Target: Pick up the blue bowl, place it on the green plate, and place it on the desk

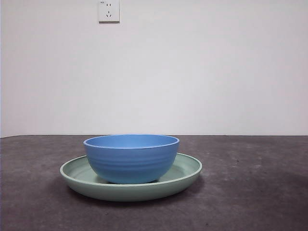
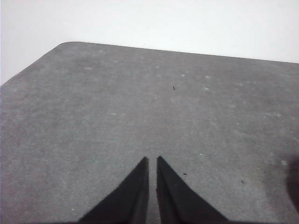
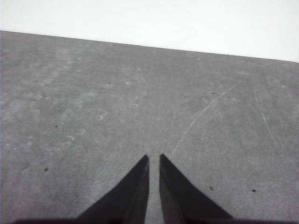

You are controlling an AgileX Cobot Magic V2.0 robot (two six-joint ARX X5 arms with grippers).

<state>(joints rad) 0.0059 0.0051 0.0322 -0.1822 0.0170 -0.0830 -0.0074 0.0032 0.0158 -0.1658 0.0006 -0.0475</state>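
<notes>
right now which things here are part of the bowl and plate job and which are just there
Part of the job:
- blue bowl, sitting in the green plate
- green plate
- desk
- left hand and right hand, both shut, over bare desk

Just there:
- wall socket
- white wall

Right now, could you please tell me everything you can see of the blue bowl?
The blue bowl is round, deep and medium blue, with a glossy finish that looks like plastic or glazed ceramic. Faint horizontal ridges run around its outer wall, and its rim is thin and slightly paler. It stands upright, looking level, inside the green plate, roughly at its middle, resting on the plate's floor. The plate is wider and sits on the desk. No gripper touches the bowl; its inner floor is hidden from this low view.
</notes>
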